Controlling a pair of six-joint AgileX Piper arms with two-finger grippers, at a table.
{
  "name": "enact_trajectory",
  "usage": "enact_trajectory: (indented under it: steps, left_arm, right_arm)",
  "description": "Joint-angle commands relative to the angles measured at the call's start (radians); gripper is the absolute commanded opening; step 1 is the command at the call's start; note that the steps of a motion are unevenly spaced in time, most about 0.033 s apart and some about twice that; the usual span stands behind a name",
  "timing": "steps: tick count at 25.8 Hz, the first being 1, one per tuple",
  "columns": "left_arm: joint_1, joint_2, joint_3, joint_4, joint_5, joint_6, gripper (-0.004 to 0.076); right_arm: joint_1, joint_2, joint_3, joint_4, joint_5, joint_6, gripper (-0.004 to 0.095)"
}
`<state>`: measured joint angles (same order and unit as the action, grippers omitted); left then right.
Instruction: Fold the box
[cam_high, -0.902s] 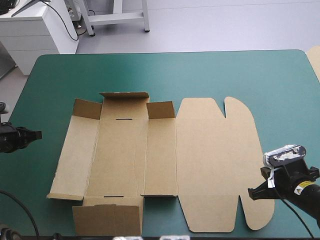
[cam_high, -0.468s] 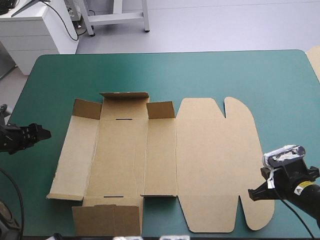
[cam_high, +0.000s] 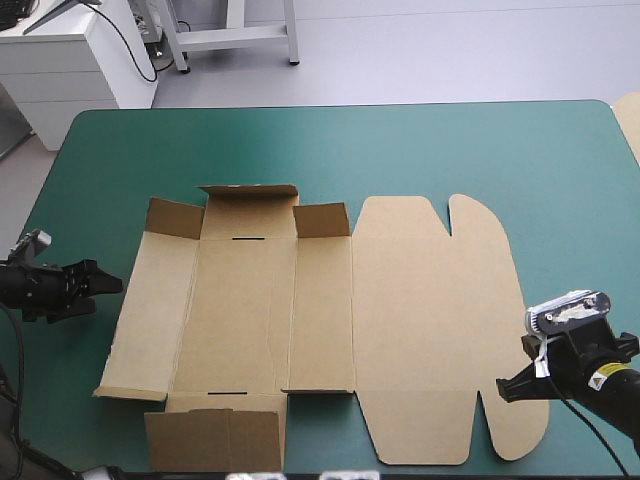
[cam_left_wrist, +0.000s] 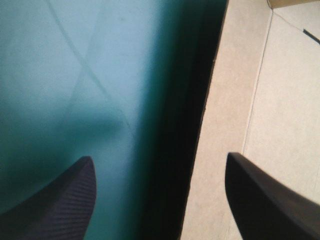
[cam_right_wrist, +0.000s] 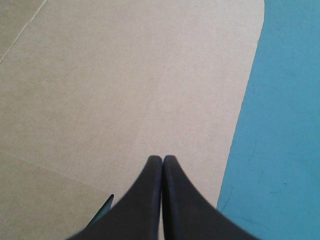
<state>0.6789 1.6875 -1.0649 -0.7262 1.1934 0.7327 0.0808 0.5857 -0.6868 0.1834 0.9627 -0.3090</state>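
Box (cam_high: 320, 300), seemingly flat, on teal-green cover (cam_high: 400, 150)

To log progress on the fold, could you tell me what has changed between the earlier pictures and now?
The left gripper has moved in from the table's left edge toward the box's left edge, jaws open. The right gripper, jaws shut, stayed over the lid's near right corner; the box lies unchanged.

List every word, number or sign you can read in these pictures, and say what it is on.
Nothing is readable.
Small yellow sticker on the right arm: too small to read.
The box: plain brown board, no print visible.
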Motion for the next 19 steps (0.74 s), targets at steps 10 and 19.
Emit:
enact_trajectory:
  steps: [10,19]
  left_arm:
    - [-0.202,-0.040,-0.029,0.164,0.103,0.001,0.0516]
    - [-0.233,-0.042,0.125,0.156,0.103,0.011,0.0495]
  right_arm:
    - [-0.008,0.003,-0.024,0.010,-0.046,-0.011,-0.0015]
    - [-0.008,0.003,-0.024,0.015,-0.045,-0.011,-0.0015]
